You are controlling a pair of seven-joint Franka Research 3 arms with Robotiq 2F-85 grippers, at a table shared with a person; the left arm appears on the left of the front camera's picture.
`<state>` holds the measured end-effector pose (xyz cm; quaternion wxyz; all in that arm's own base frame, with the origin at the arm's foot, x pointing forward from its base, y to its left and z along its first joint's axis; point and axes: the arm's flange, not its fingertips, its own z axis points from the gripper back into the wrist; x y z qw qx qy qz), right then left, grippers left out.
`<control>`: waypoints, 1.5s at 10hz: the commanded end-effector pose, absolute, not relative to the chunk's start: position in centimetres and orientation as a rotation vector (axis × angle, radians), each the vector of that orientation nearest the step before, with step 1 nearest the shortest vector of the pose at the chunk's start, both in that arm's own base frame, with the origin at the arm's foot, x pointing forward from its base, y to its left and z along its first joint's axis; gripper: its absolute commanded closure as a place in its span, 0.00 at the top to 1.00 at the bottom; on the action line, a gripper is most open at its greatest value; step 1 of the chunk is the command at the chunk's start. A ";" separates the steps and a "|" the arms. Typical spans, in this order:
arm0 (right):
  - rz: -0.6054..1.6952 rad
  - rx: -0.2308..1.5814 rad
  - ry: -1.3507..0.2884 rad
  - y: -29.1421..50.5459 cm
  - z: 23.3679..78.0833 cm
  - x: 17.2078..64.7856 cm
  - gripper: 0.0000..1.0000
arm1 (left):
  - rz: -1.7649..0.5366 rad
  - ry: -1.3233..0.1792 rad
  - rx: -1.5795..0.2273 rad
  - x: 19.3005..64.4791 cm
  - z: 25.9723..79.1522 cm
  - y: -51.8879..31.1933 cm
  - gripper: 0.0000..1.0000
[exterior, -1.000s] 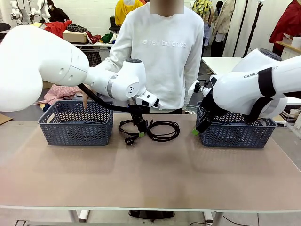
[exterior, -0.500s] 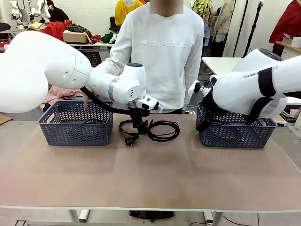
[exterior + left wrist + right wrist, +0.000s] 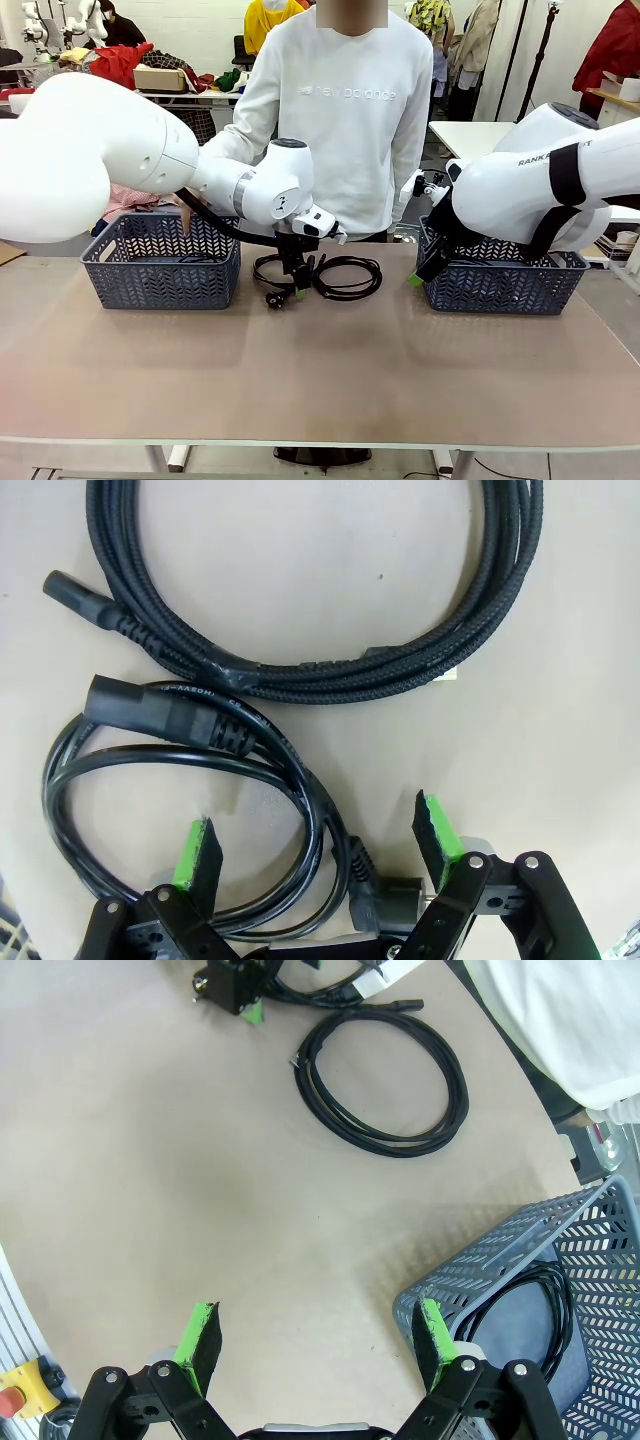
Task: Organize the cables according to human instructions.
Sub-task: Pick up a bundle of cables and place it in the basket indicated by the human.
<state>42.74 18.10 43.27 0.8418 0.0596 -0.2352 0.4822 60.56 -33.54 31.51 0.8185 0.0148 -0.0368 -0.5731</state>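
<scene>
Left gripper (image 3: 318, 835) hung, jaws spread, astride a smooth cable (image 3: 180, 750), likely poised to grip it. A braided cable (image 3: 330, 670) lay alongside, both left of the right basket (image 3: 500, 285). Right gripper (image 3: 315, 1345), also spread, hovered at that basket.

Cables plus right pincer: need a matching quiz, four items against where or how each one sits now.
Items:
1. smooth cable with plugs
2. braided cable
3. third cable
4. right pincer

States:
A. lying inside the right basket
B. open, at that basket's corner
C. loop partly between the fingers of the open left pincer
D. free on the table, just beyond the left pincer

Pairs: 1-C, 2-D, 3-A, 4-B.
</scene>
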 end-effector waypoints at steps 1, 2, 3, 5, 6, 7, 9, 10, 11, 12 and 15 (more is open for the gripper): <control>1.023 0.116 -0.499 18.1 43.4 42.8 1.00 | -1.209 -0.080 0.058 61.2 31.5 -33.9 1.00; 1.023 0.116 -0.499 18.1 43.4 42.8 1.00 | -1.210 -0.078 0.057 61.3 31.5 -34.0 1.00; 1.023 0.116 -0.499 18.1 43.4 42.8 1.00 | -1.214 -0.075 0.061 61.4 31.4 -34.0 0.89; 1.023 0.116 -0.499 18.1 43.4 42.8 1.00 | -1.212 -0.074 0.050 61.5 31.5 -34.0 0.71; 1.023 0.116 -0.499 18.1 43.4 42.8 1.00 | -1.210 -0.070 0.050 61.5 31.5 -34.0 0.63; 1.023 0.116 -0.499 18.1 43.4 42.8 1.00 | -1.211 -0.068 0.047 61.6 31.5 -34.0 0.52; 1.023 0.116 -0.499 18.1 43.4 42.8 1.00 | -1.210 -0.072 0.048 61.5 31.6 -34.0 0.34; 1.023 0.116 -0.499 18.1 43.4 42.8 1.00 | -1.205 -0.072 0.051 61.5 31.7 -33.9 0.45; 1.023 0.116 -0.499 18.1 43.4 42.8 1.00 | -1.192 -0.072 0.054 61.4 31.8 -33.8 0.15; 1.023 0.116 -0.499 18.1 43.4 42.8 1.00 | -1.169 -0.065 0.064 61.2 32.1 -33.8 0.27; 1.023 0.116 -0.499 18.1 43.4 42.8 1.00 | -1.081 -0.078 0.084 60.9 33.4 -33.6 0.00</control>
